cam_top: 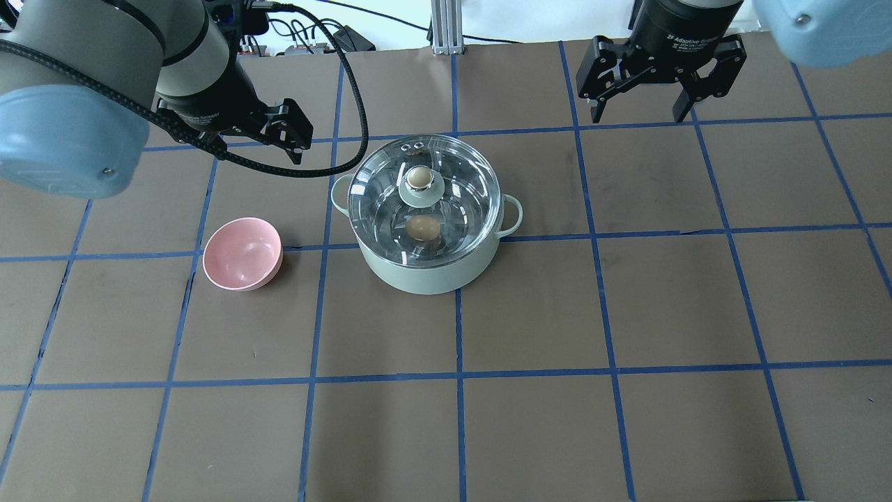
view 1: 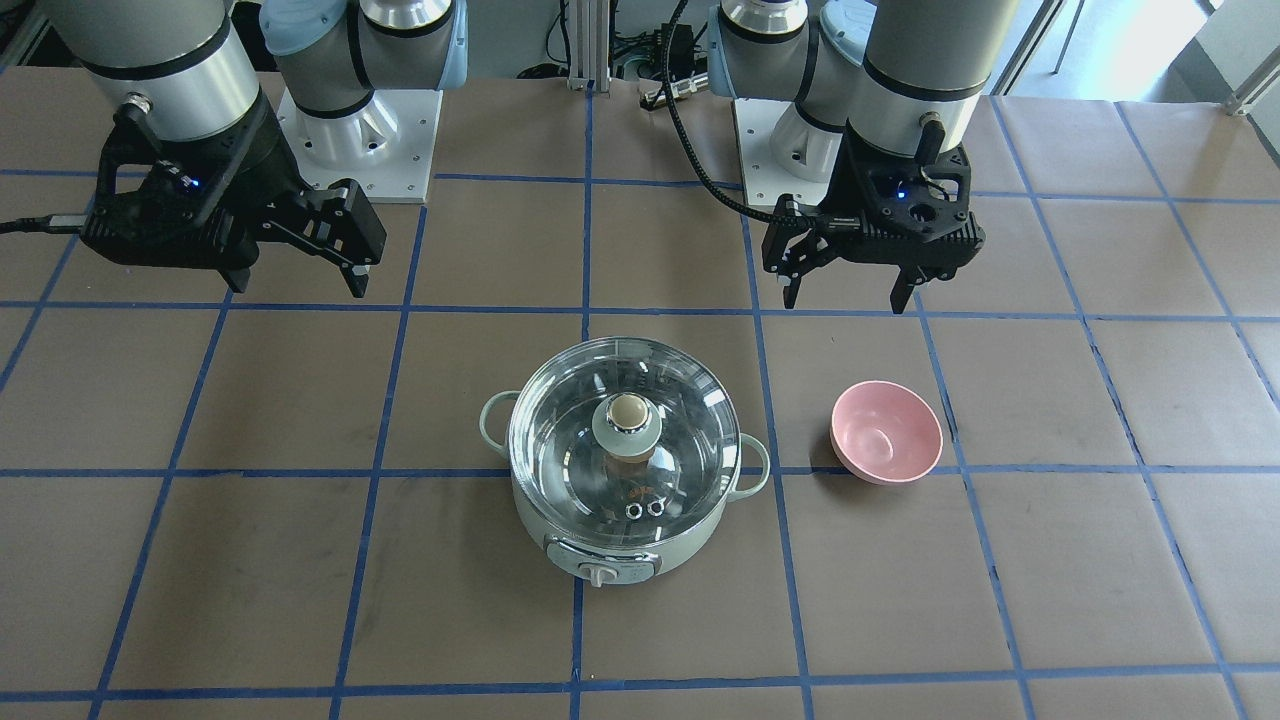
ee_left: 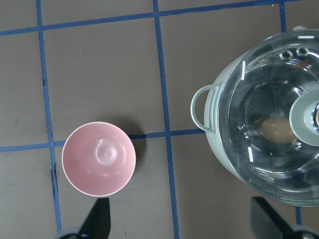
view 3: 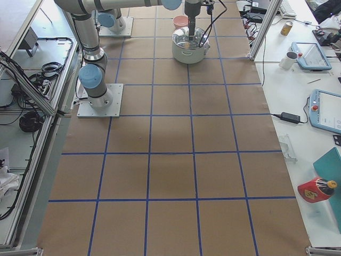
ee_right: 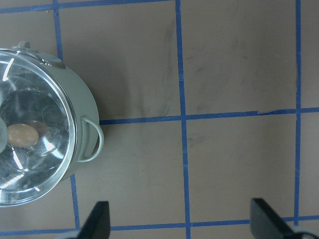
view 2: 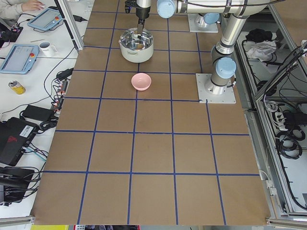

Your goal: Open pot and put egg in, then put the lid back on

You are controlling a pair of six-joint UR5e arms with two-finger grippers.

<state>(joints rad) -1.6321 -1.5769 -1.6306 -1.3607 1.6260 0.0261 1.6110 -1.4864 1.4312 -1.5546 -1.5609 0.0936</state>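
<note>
The pale mint-green pot [cam_top: 426, 273] stands at mid-table with the clear glass lid [cam_top: 465, 187] seated on it, its beige knob [cam_top: 418, 177] on top. The tan egg [cam_top: 424, 228] lies inside the pot under the lid; it also shows in the left wrist view [ee_left: 276, 130] and the right wrist view [ee_right: 22, 134]. My left gripper [cam_top: 259, 143] is open and empty, raised behind the pot toward the pink bowl's side. My right gripper [cam_top: 637, 115] is open and empty, raised well off to the pot's other side.
An empty pink bowl [cam_top: 242, 252] sits on the table [cam_top: 627, 314] beside the pot on my left. The brown table surface carries a blue tape grid. The arm bases [view 1: 360, 130] stand at the robot's edge.
</note>
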